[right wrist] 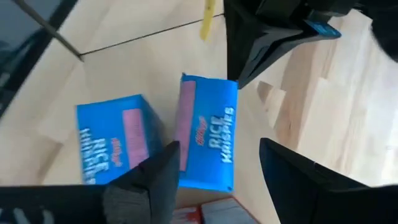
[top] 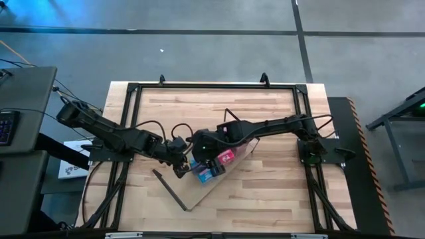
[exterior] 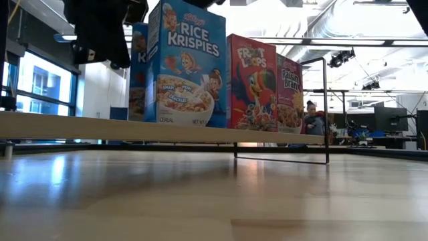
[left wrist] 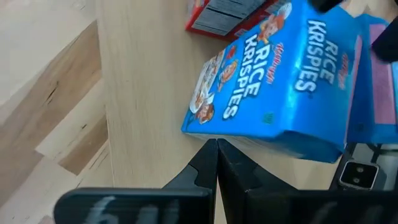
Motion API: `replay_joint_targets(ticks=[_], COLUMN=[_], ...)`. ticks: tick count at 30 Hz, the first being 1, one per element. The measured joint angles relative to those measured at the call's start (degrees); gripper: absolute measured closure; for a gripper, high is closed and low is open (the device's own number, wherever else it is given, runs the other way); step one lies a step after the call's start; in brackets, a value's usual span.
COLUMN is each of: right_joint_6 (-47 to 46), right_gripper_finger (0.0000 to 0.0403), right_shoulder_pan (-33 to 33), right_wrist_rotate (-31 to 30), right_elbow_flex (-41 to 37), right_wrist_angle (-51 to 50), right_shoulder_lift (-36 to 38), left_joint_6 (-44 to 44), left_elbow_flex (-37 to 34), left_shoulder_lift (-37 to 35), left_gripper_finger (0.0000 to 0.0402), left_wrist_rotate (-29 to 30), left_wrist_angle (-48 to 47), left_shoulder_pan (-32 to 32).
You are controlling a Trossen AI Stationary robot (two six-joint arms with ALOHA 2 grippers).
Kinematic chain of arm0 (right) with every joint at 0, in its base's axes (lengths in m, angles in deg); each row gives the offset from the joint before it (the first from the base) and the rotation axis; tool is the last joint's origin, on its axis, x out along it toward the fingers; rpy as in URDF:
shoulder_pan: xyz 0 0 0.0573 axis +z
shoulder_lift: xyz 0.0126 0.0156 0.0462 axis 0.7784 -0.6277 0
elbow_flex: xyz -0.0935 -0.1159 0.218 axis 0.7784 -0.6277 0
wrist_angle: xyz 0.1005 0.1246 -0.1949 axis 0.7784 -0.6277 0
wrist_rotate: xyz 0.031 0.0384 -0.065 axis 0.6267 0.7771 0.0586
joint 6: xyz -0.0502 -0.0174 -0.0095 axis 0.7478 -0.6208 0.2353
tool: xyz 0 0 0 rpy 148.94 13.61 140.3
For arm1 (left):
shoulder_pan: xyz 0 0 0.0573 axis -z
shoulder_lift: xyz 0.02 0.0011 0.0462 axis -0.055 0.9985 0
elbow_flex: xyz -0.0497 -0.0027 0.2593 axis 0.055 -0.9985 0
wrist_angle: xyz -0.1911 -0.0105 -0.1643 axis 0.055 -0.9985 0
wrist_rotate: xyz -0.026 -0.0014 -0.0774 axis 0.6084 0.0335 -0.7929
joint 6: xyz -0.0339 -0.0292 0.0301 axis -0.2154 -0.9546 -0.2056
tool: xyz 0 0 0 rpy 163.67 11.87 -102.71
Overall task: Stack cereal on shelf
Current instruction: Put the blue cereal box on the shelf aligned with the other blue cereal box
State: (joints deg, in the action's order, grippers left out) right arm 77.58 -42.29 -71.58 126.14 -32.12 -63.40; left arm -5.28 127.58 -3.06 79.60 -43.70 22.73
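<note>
The low view showed a row of cereal boxes standing upright on the shelf: a blue box partly hidden at the far left, then the Kellogg's Rice Krispies box, the red Froot Loops box, and the Raisin Bran box. A second blue Rice Krispies box showed beside the first in the right wrist view. From above, the left arm reached in from the table's left edge, its left gripper beside the boxes with jaws pressed together and empty. The right arm stretched across from the right side, its right gripper poised over the Rice Krispies box, fingers spread apart to either side of it without gripping
</note>
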Motion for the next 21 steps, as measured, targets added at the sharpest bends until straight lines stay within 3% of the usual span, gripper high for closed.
replay_joint_targets(ticks=[7,13,17,21], right_joint_6=[0.8,3.7,2.3,-2.0], right_gripper_finger=[0.0201,0.0210,0.0267,0.0374], right_shoulder_pan=[-0.2,-1.4,-2.0,-2.1], right_wrist_rotate=[4.9,5.3,5.7,9.4], right_elbow_flex=[3.8,9.8,12.1,8.4], right_wrist_angle=[-4.2,-13.5,-21.8,-28.4], right_shoulder_lift=[0.0,0.0,1.0,4.8], left_joint_6=[4.3,8.5,12.8,18.8], left_elbow_flex=[0.0,0.0,0.0,0.1], left_shoulder_lift=[-1.5,-8.3,-13.1,-15.0], left_gripper_finger=[0.0401,0.0401,0.0401,0.0401], left_wrist_rotate=[-1.3,1.5,4.9,5.4], left_wrist_angle=[-0.5,-6.2,-8.0,-4.8], left_shoulder_pan=[0.0,-1.9,-3.7,-6.0])
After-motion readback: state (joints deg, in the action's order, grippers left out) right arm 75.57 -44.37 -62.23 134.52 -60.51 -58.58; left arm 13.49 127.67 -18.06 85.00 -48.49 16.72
